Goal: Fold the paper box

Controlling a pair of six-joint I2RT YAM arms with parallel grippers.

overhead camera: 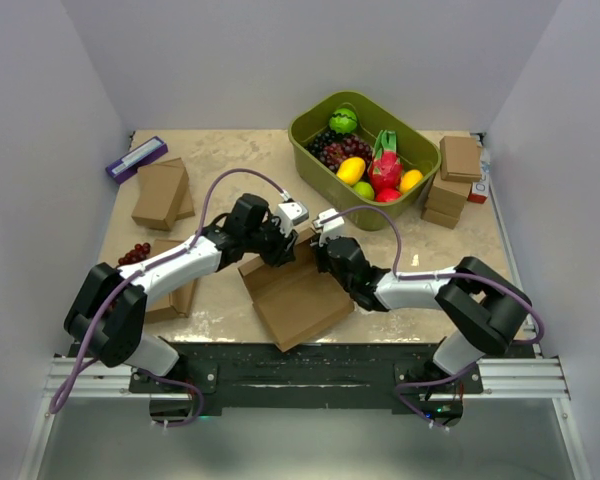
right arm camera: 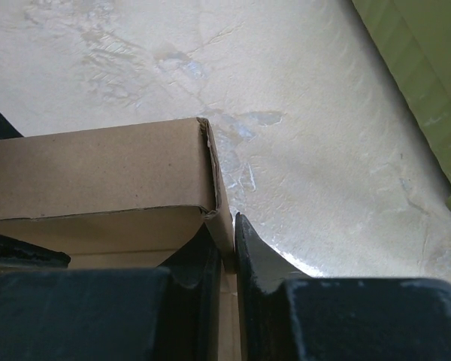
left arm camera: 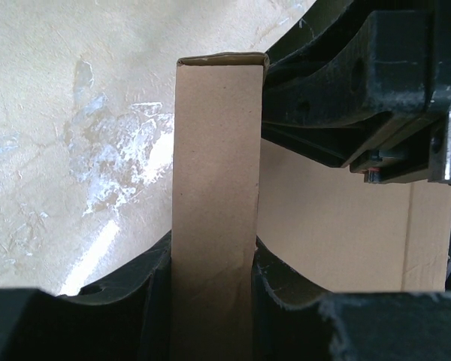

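Observation:
The paper box [overhead camera: 298, 302] lies partly folded in the middle of the table, its flat lid panel toward the arms and its walls raised at the far side. My left gripper [overhead camera: 278, 246] is shut on a thick folded wall of the box [left arm camera: 214, 165], fingers [left arm camera: 286, 293] pressed on both faces. My right gripper [overhead camera: 321, 256] is shut on a thin side wall at the box's corner [right arm camera: 224, 218]. In the right wrist view the folded wall [right arm camera: 98, 169] runs left from that corner. The left wrist view has the right arm [left arm camera: 361, 83] close on the right.
An olive-green tub [overhead camera: 305, 150] of fruit stands at the back right and shows as a green edge [right arm camera: 428, 83] in the right wrist view. Small cardboard boxes sit at back left [overhead camera: 160, 195] and far right [overhead camera: 458, 160]. A purple item [overhead camera: 135, 158] and dark grapes [overhead camera: 132, 253] lie left.

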